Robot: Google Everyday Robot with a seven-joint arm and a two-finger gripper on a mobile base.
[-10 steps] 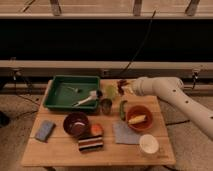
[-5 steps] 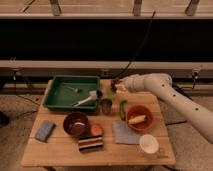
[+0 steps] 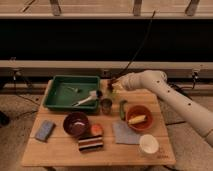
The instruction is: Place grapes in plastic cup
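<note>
Camera view: your gripper (image 3: 114, 83) hovers near the frame's centre, just above the plastic cup (image 3: 116, 90) by the green tray (image 3: 60, 85). You cannot pick out the grapes, so whether they've dropped in stays unclear.

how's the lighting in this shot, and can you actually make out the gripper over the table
Camera view: dim, warm light, black band behind the table; everything is soft. The gripper sits at the back edge near the green tray, blurred into dark clutter.

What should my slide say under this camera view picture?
Robot gripper reaches over the wooden table's back edge, right of the green tray.
</note>
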